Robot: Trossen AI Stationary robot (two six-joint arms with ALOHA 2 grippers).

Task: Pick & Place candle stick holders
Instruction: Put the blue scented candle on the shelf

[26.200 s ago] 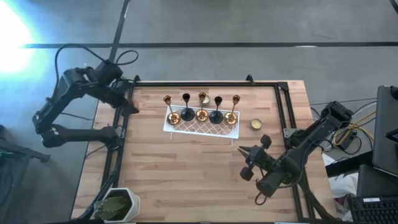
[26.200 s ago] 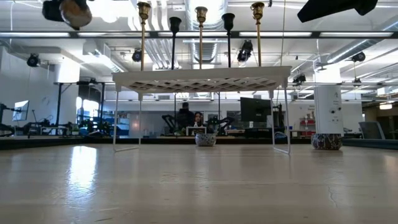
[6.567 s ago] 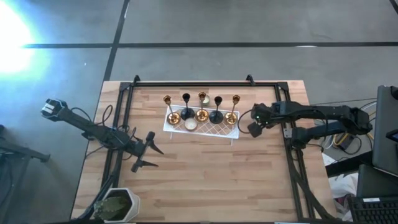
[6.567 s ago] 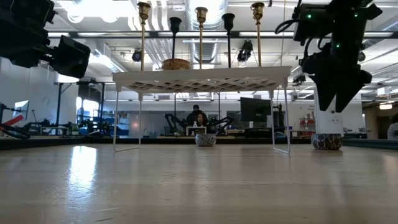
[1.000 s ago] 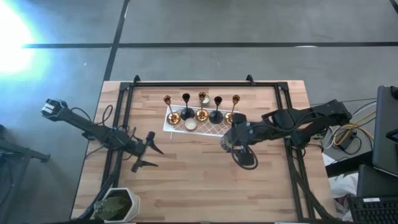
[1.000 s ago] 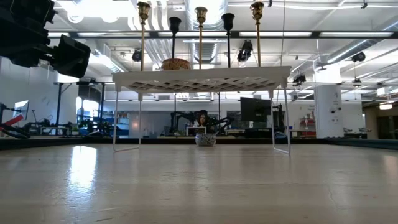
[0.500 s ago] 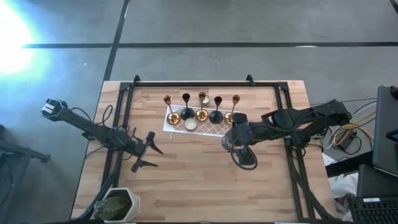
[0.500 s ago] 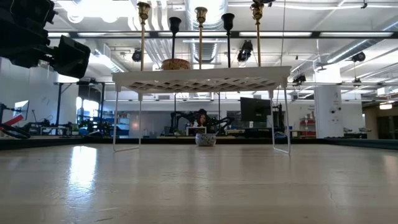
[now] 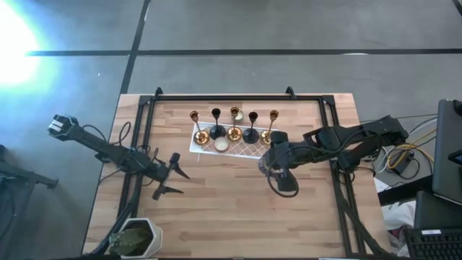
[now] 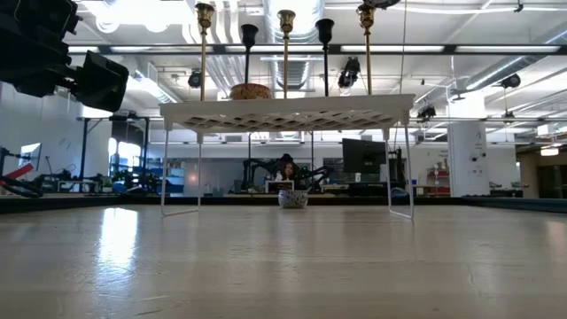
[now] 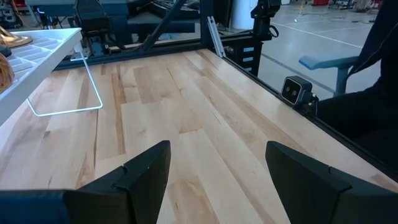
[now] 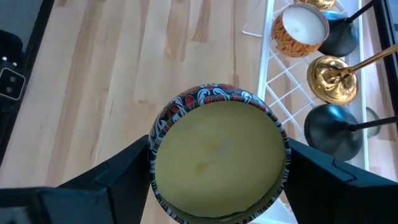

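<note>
- We see the five candle stick holders (image 9: 233,126) standing in a row along the far side of the white lattice tray (image 9: 245,149), gold and black alternating; in the low view only their stems and top cups (image 10: 285,18) show above the tray's edge, and their bases are hidden.
- In the right wrist view four holder bases show at the picture's edge, two gold (image 12: 334,79) and two black (image 12: 333,129), with the stems cut off.
- An orange-walled candle (image 9: 221,144) sits on the tray just in front of the left-hand holders; another pale one (image 9: 239,115) lies behind the row, mostly hidden by it.
- The right gripper (image 9: 273,167) hangs over the tray's near right corner, its fingers (image 12: 118,172) spread wide around a round patterned-rim candle (image 12: 219,152) that fills the gap between them; we cannot tell from above what lies under the arm.
- The right gripper is barely in the low view, which shows only a dark bit at the top by the rightmost holder.
- The left gripper (image 9: 171,175) waits near the worktop's left rail, well apart from the tray, fingers (image 11: 146,171) spread and empty.
- The worktop (image 9: 216,209) in front of the tray is bare wood up to its black frame.
- A potted plant (image 9: 135,238) sits off the near left corner.
</note>
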